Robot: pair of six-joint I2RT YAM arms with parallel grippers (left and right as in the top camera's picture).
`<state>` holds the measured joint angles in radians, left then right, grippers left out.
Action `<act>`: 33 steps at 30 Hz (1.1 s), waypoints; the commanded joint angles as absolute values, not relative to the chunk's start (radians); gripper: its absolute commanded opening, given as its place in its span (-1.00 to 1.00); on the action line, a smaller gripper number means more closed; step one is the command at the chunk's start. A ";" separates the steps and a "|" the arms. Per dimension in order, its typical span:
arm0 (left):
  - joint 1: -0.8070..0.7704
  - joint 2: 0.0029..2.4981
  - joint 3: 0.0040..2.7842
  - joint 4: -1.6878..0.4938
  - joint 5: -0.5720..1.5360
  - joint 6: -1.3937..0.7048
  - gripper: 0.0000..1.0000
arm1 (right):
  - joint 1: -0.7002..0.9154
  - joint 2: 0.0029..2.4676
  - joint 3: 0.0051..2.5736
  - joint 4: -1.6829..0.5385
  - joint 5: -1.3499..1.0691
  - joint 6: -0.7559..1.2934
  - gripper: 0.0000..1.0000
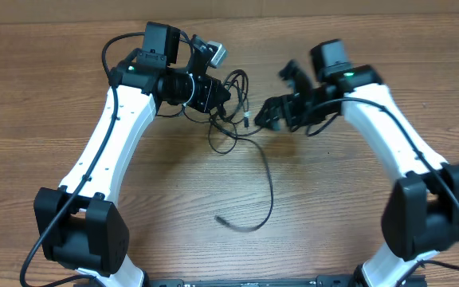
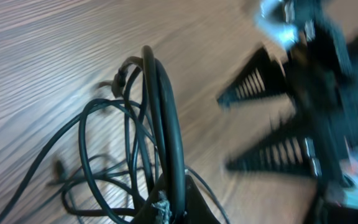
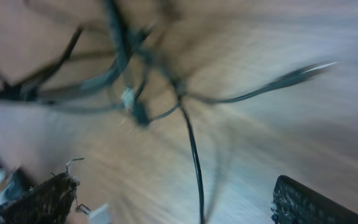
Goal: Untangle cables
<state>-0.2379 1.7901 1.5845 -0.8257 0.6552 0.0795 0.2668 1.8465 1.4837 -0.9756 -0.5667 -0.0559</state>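
The cables [image 1: 234, 102] are thin black cords in a tangle at the back middle of the wooden table. One long strand [image 1: 270, 185] trails toward the front and ends in a plug. My left gripper [image 1: 222, 97] is shut on a loop of the cables; the left wrist view shows the cords [image 2: 146, 124] rising out of the closed jaws [image 2: 173, 213]. My right gripper [image 1: 275, 93] is open just right of the tangle, fingers spread. In the blurred right wrist view a single strand [image 3: 196, 168] runs between its open fingers [image 3: 173, 202], and the tangle [image 3: 126, 74] lies beyond.
The right gripper's ribbed fingers [image 2: 272, 118] show in the left wrist view, close to the loops. The wooden table [image 1: 174, 183] extends on all sides. Both white arms reach in from the front corners.
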 commanded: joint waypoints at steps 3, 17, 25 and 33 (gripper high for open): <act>-0.234 1.765 1.590 -0.822 0.366 -0.228 -0.91 | 0.363 1.843 1.492 -0.936 -0.578 -0.060 1.00; -0.245 1.765 1.590 -0.875 0.283 -0.923 -0.91 | 0.363 1.843 1.492 -0.913 -0.150 0.393 1.00; -0.236 1.765 1.590 -0.971 0.037 -0.809 -0.36 | 0.358 1.843 1.492 -0.933 -0.101 0.393 1.00; -0.236 1.771 1.589 -1.005 -0.031 -0.675 0.13 | 0.358 1.843 1.492 -0.927 -0.101 0.393 1.00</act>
